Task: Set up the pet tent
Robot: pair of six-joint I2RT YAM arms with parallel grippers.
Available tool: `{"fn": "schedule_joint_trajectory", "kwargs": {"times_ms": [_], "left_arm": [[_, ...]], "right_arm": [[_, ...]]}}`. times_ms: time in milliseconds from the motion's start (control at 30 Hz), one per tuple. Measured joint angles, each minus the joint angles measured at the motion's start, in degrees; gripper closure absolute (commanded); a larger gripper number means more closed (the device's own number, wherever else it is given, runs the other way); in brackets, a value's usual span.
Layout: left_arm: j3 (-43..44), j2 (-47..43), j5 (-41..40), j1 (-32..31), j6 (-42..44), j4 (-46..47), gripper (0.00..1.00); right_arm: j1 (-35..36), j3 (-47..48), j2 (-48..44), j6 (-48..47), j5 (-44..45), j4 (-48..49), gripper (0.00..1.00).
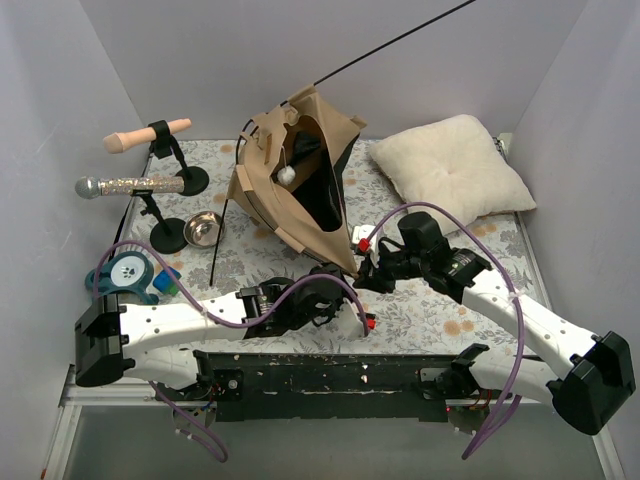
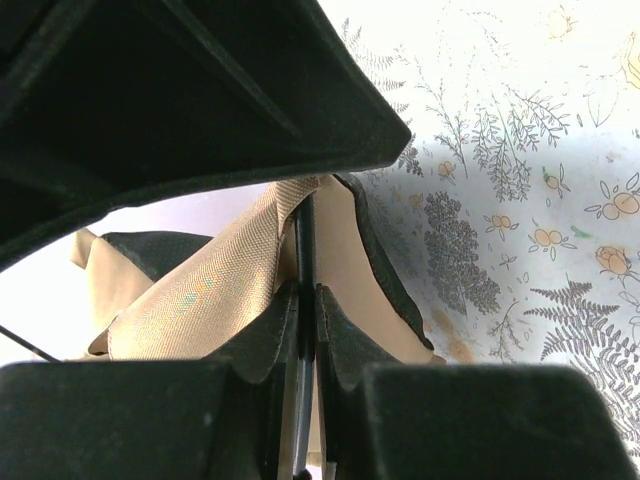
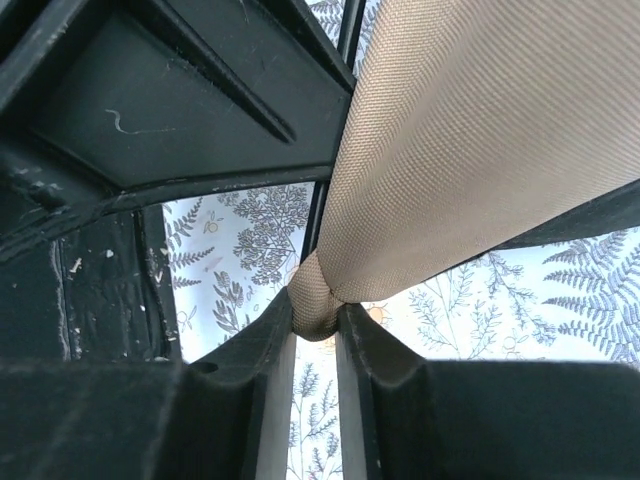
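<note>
Left of the tent [image 1: 265, 190], stands [image 1: 170, 238], a bowl [image 1: 203, 230] and a tape roll [image 1: 130, 272] block you. Right of it, a pillow [image 1: 455, 170] fills the far corner; the nearer table [image 1: 420, 320] lies open.

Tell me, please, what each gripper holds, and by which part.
The left gripper clamps the pet tent by its black pole; the right gripper, around a fold, cannot be told.

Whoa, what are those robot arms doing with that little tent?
Two robot arms are working on the pet tent. It stands lopsided in the middle of the table, with one long pole poking out of its top. The left gripper is shut on a thin black pole at the tent's near corner. The right gripper has a fold of tan fabric between its slightly parted fingertips; I cannot tell whether it grips. A cream pillow lies nearby.
</note>
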Motion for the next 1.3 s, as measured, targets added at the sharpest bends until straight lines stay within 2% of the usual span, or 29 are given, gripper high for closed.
{"fn": "schedule_joint_trajectory", "kwargs": {"times_ms": [100, 200, 233, 300, 367, 500, 533, 567, 733, 767, 833, 900, 933, 1100, 1300], "left_arm": [[0.0, 0.39, -0.31, 0.0, -0.15, 0.55, 1.0], [0.15, 1.2, -1.31, 0.02, -1.05, 0.63, 1.0], [0.39, 1.6, -1.57, 0.02, -1.46, 0.42, 0.95], [0.87, 2.16, -2.03, 0.02, -2.36, 0.02, 0.62], [1.27, 2.19, -1.86, 0.0, -3.58, -0.68, 0.41], [1.97, 1.09, 0.44, 0.0, -7.98, -4.74, 0.22], [2.29, 0.46, 1.22, 0.0, -8.81, -5.35, 0.08], [3.17, -0.72, 2.49, 0.0, -10.69, -6.56, 0.03], [8.31, -6.71, 6.4, 0.0, -20.2, -13.68, 0.02], [9.97, -8.02, 7.23, 0.04, -23.26, -15.39, 0.02], [13.88, -10.05, 9.75, 0.83, -30.21, -17.84, 0.02], [16.9, -11.06, 12.41, 3.3, -36.09, -19.32, 0.02], [18.56, -11.21, 14.08, 5.73, -39.1, -19.96, 0.02], [29.11, -6.14, 21.59, 20.61, -54.75, -22.34, 0.02], [36.17, 1.29, 32.17, 33.55, -70.95, -22.62, 0.02]], "right_arm": [[0.02, -0.59, 0.17, 0.85, -0.11, 0.92, 0.83], [0.0, -0.59, 1.09, 1.22, 0.09, 1.4, 0.98], [0.0, -0.59, 1.42, 1.25, 0.35, 1.4, 0.99], [-0.04, -0.63, 1.57, 1.4, 1.09, 1.49, 0.99], [-0.39, -0.68, 1.49, 1.92, 0.7, 2.19, 0.99], [-4.39, -0.68, 0.17, 2.69, -3.08, 3.78, 0.99], [-5.64, -0.68, -0.13, 2.97, -4.28, 3.82, 0.99], [-7.06, -0.68, -0.48, 3.23, -5.9, 3.85, 0.99], [-15.67, -1.86, -2.97, 3.02, -8.07, 2.29, 0.99], [-17.29, -2.47, -3.43, 2.64, -8.02, 1.33, 0.88], [-19.71, -3.63, -3.89, 1.9, -7.72, -1.07, 0.5], [-21.68, -4.5, -3.87, 1.49, -7.34, -4.28, 0.23], [-22.73, -4.79, -3.87, 1.14, -6.84, -6.34, 0.17], [-25.75, -4.48, -4.39, -0.2, -4.11, -14.01, 0.13], [-25.81, 2.27, -6.56, -2.27, -2.82, -21.18, 0.14]]}}
